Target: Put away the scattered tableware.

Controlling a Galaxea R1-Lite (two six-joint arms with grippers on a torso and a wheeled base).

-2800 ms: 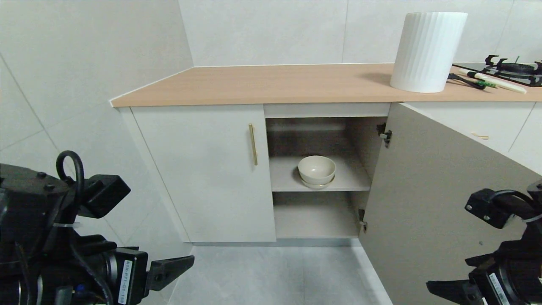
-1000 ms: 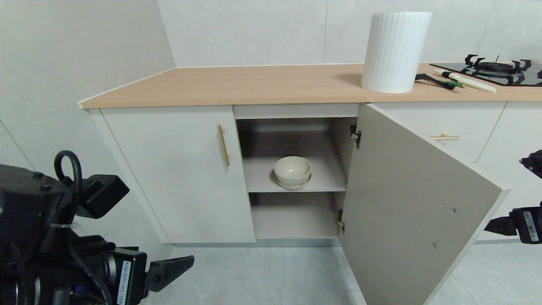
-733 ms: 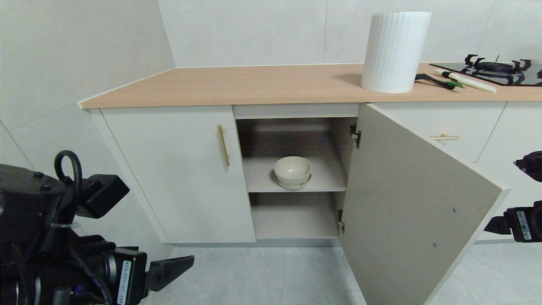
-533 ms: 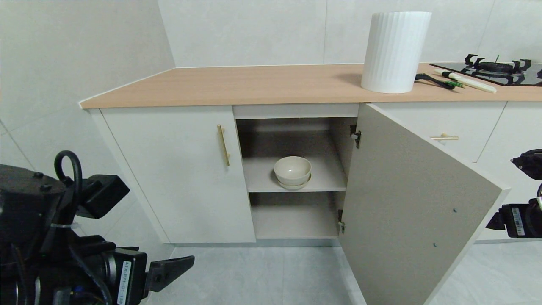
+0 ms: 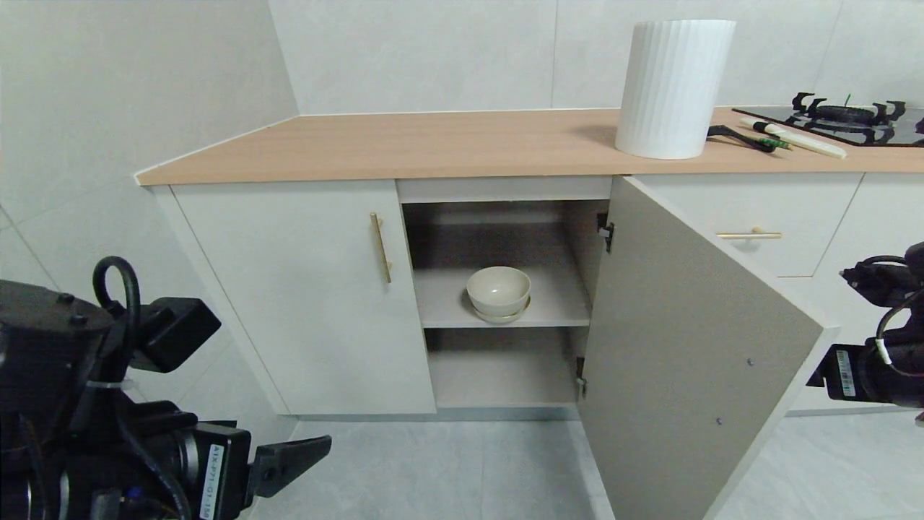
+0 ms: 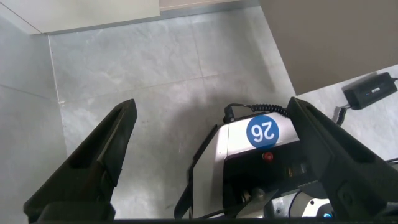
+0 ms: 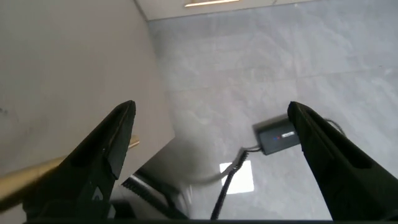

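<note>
Bowl sits on plate on upper cabinet shelf; open door at its 3 o'clock. Left end effector spread wide, empty. Right end effector spread wide, empty, at door's 3 o'clock.

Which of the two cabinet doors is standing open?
The right-hand door, swung outward with its inner face showing; the left door with the vertical gold handle is shut.

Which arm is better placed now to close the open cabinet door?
Right, I judge. The right gripper is open beside the cabinet door, near its handle; the left gripper hangs low over the floor, far from it.
</note>
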